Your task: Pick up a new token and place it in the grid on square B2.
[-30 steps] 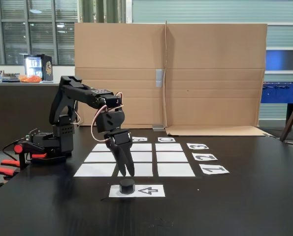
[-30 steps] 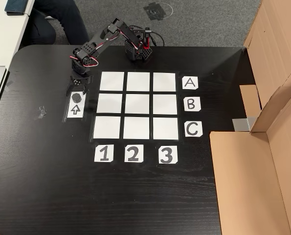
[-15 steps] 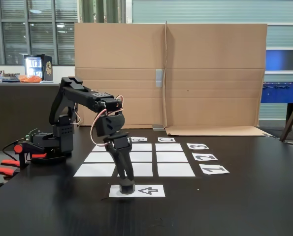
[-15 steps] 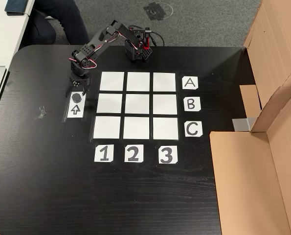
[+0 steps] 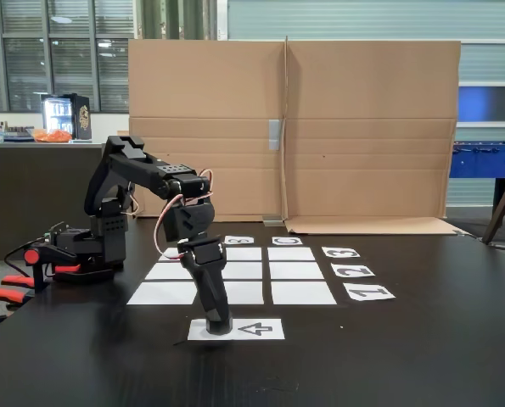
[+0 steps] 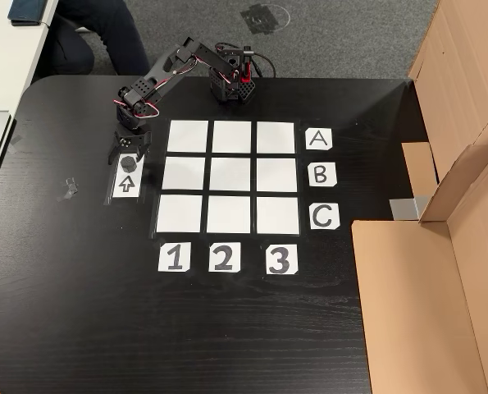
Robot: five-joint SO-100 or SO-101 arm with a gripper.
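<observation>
The token point(image 6: 128, 162) is a small black puck on the upper end of the white arrow sheet point(image 6: 126, 185), left of the grid point(image 6: 185, 174). My gripper point(image 6: 128, 155) is lowered over it, open, with a finger on each side of the puck. In the fixed view from the table's side, the gripper point(image 5: 218, 321) reaches down to the sheet and hides most of the token point(image 5: 219, 328). Square B2 point(image 6: 230, 174) is the bare centre rectangle; in that side view the arm partly covers B2 point(image 5: 249, 270).
Labels A, B, C point(image 6: 321, 173) run along the grid's right edge and 1, 2, 3 point(image 6: 222, 258) below it. The arm's base point(image 6: 230, 82) stands at the table's far edge. Cardboard panels point(image 6: 440, 246) fill the right side. A person's legs point(image 6: 96, 33) are beyond the table.
The gripper has come down a little over the token on the arrow sheet. The token has not moved.
</observation>
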